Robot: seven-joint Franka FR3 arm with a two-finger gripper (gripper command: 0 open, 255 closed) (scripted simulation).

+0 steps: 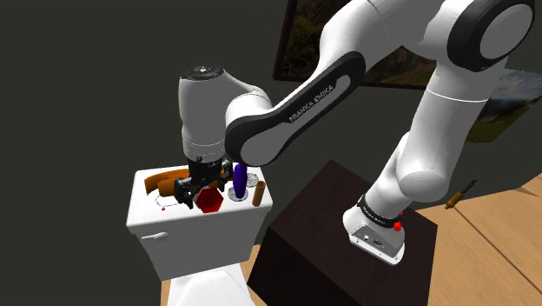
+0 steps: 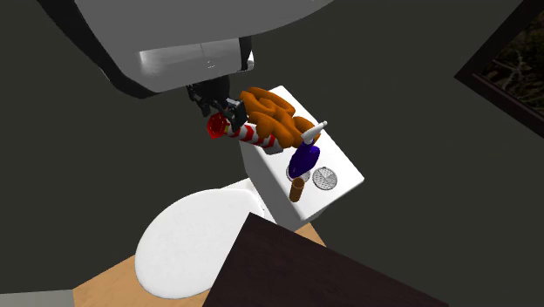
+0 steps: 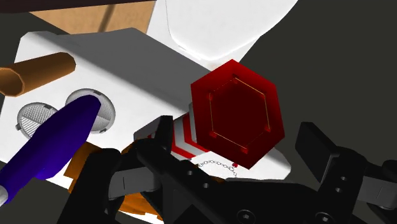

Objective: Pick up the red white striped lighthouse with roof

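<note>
The red and white striped lighthouse point(image 2: 247, 133) lies tipped over at the near corner of the white toilet tank point(image 2: 349, 179). Its dark red six-sided roof point(image 2: 217, 127) sticks out past the tank's edge. In the wrist view the roof point(image 3: 238, 111) faces the camera, with the stripes point(image 3: 184, 137) behind it. My gripper point(image 3: 234, 127) is open around it. One finger point(image 3: 159, 143) rests against the striped body. The other finger point(image 3: 318, 149) stands apart from the roof. The shoulder view has the gripper point(image 1: 195, 189) just above the roof point(image 1: 209, 201).
On the tank lid lie an orange-brown lumpy object point(image 2: 272, 115), a dark blue bottle point(image 2: 303, 160), a brown cylinder point(image 2: 296, 190) and two grey round mesh discs point(image 2: 324, 179). The white toilet lid point(image 2: 192, 240) is below the tank. My dark stand point(image 2: 331, 279) is beside it.
</note>
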